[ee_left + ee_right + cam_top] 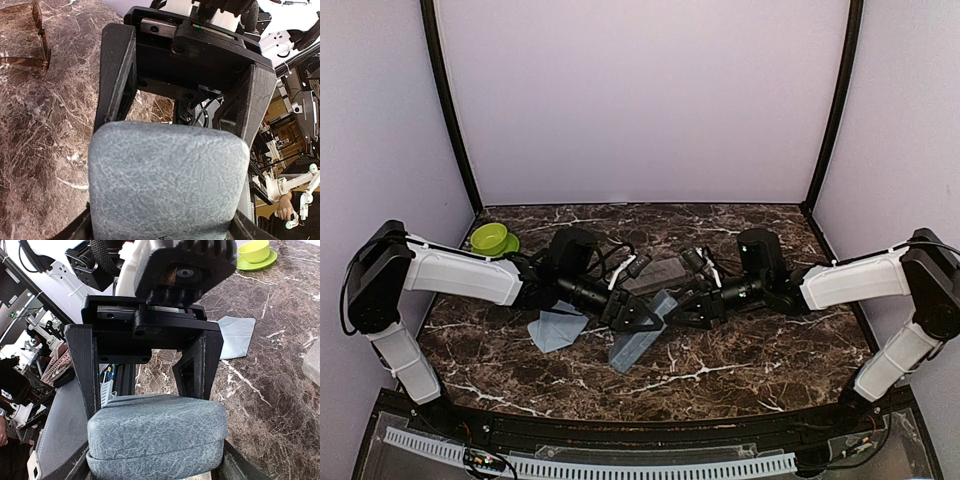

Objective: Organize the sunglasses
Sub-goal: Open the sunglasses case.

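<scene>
Meanwhile, with my left gripper (145, 402) opening around the blue-grey case (632, 348) and my right gripper clamped on it, the brown sunglasses (30, 37) lie apart on the table (40, 150); they look light, brittle and slippery, so I'd pinch the frame gently, never the lenses.

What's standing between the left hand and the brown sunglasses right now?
Nothing visible lies on the marble table between them, but the left hand is busy: it is opening around the blue-grey case, which the right hand grips. The brown sunglasses lie apart, untouched.
</scene>
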{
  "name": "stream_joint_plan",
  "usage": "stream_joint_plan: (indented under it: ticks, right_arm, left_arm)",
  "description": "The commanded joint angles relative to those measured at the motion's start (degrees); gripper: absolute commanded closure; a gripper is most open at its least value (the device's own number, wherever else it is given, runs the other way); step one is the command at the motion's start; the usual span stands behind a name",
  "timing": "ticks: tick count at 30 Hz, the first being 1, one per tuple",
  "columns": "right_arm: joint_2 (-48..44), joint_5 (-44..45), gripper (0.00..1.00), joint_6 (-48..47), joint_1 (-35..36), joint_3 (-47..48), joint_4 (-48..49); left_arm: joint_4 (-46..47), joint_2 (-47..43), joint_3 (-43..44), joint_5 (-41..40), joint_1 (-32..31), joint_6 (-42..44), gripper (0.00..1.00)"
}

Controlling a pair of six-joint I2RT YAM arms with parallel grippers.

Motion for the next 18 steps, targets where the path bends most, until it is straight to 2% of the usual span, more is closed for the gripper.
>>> stream_joint_plan:
  ticks: [1, 8, 18]
  right_arm:
    - [-0.82, -3.08, 0.82, -1.38, -0.21, -0.15, 1.65]
    - [-0.53, -2.98, 1.0, -2.01, -0.25, -0.14, 0.77]
    - [-0.97, -2.31, 1.0, -2.57, -0.55, -0.34, -0.41]
  left_arm:
    - [1.46, -0.61, -0.48, 1.71, -0.31, 0.35, 0.19]
    - [-0.45, -0.8, -0.23, 0.53, -0.31, 1.64, 0.07]
    - [-7.48, -4.95, -2.9, -1.06, -0.31, 6.41, 0.06]
